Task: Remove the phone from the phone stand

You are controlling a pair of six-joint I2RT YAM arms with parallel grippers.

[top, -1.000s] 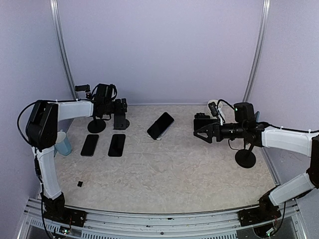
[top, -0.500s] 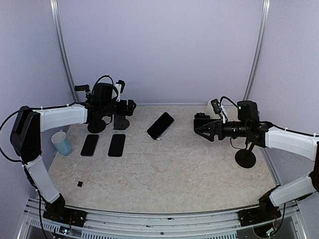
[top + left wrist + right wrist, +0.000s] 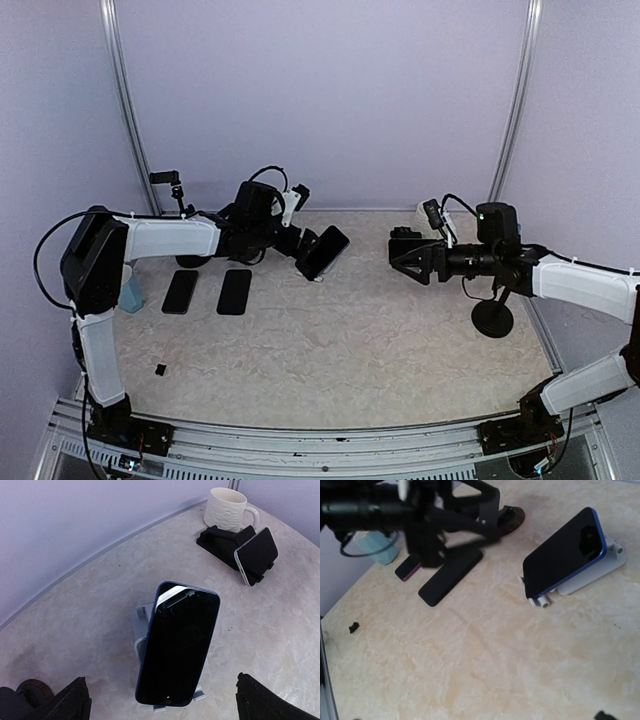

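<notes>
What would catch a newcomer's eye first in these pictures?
A dark phone leans on its grey stand at mid-table, the left claw open close beside it. The right claw hangs open above the table's right side; two more phones lie flat at the left.

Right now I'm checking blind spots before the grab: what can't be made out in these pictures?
Phone stand: left wrist view, mostly hidden behind the phone.
Left hand: left wrist view, fingers cut off by bottom edge.
Small black item: top view, too small to identify.
</notes>
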